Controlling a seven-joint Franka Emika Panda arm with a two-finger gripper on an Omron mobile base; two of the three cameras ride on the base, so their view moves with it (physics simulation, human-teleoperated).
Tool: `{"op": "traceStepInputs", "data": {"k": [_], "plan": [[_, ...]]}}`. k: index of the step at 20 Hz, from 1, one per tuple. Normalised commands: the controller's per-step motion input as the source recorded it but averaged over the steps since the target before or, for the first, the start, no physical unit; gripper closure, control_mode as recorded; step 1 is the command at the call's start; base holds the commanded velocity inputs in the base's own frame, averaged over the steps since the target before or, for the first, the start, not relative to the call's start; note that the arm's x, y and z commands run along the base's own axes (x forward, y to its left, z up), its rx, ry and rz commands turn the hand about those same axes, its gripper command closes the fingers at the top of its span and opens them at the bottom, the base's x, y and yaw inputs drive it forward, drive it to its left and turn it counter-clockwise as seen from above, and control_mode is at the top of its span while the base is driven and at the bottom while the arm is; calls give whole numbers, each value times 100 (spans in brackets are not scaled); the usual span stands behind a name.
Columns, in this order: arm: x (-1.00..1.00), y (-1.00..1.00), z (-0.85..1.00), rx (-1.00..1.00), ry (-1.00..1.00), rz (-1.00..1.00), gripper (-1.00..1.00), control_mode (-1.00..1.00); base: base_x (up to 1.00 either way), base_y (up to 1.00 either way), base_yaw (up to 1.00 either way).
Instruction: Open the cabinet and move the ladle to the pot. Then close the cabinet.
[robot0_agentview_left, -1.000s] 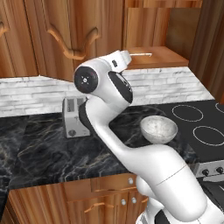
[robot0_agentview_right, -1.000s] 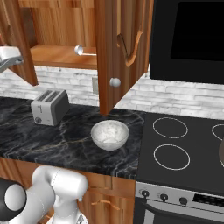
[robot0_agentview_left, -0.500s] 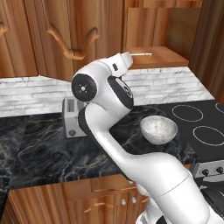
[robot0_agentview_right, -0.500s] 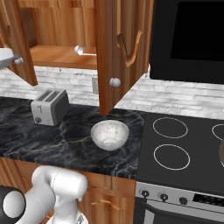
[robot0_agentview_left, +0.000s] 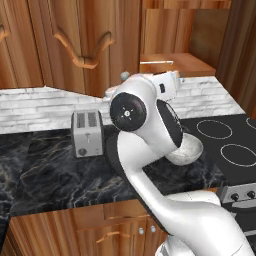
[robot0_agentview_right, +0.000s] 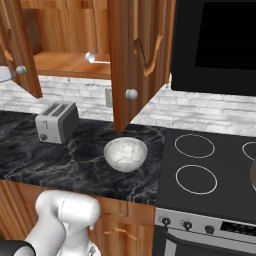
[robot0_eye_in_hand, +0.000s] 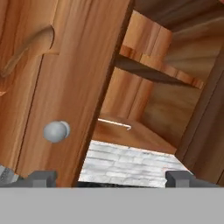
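Fingertips stand spread wide with nothing between them, facing the open cabinet beside its round knob. Inside that cabinet, the ladle lies flat on the lower shelf. No writing is readable anywhere.

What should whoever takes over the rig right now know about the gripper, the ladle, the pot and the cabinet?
Gripper: open, holding nothing, facing into the cabinet beside the left door's knob.
Cabinet: both doors swung open.
Ladle: lying on the lower shelf, untouched; its handle shows in the hand view too.
Pot: a dark rim at the right edge of the right base view, by the stove, may be it; I cannot tell for sure.
Done: cabinet opened.
Left: reach in and grasp the ladle, carry it to the pot, then shut both doors.
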Motion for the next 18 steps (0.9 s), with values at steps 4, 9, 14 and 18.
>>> {"op": "traceStepInputs", "data": {"k": [4,9,14,18], "plan": [[-13,-63,5,37,0,0,-100,-100,0,0,0],[0,-64,0,50,2,12,-100,-100,0,0,0],[0,-56,0,48,3,31,-100,-100,0,0,0],[8,-38,0,42,1,36,-100,-100,0,0,0]]}}
